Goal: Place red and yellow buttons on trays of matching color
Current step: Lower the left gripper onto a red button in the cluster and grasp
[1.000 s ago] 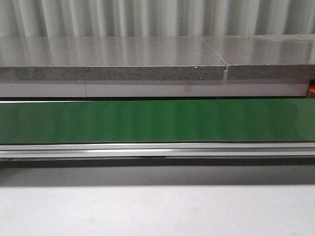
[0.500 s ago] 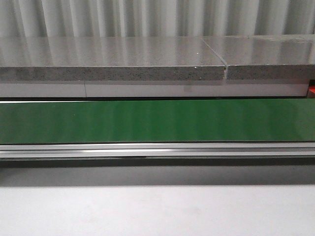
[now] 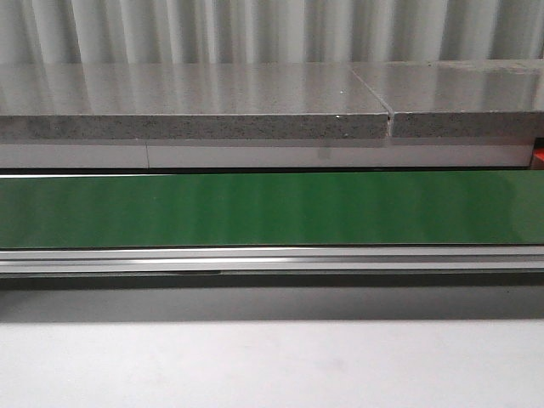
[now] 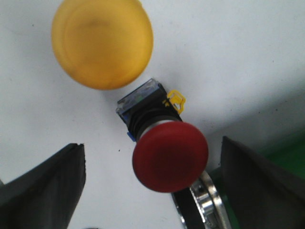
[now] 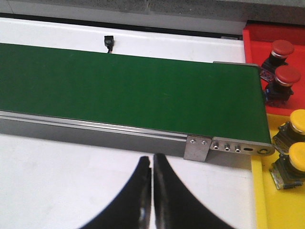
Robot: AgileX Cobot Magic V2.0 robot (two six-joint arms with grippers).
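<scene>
In the left wrist view a red button (image 4: 170, 156) with a black base lies tilted on the white surface, and a yellow button (image 4: 102, 43) stands just beyond it. My left gripper (image 4: 151, 183) is open, its black fingers (image 4: 45, 191) on either side of the red button without touching it. In the right wrist view my right gripper (image 5: 152, 164) is shut and empty over the white table. Off to one side, the red tray (image 5: 255, 45) holds two red buttons (image 5: 288, 75) and the yellow tray (image 5: 281, 205) holds two yellow buttons (image 5: 298, 121). Neither gripper appears in the front view.
A green conveyor belt (image 3: 272, 208) with an aluminium frame (image 3: 272, 259) runs across the front view, with a grey stone shelf (image 3: 195, 106) behind it. The belt's end (image 5: 228, 143) lies next to the trays. The edge of the belt's frame sits by the red button.
</scene>
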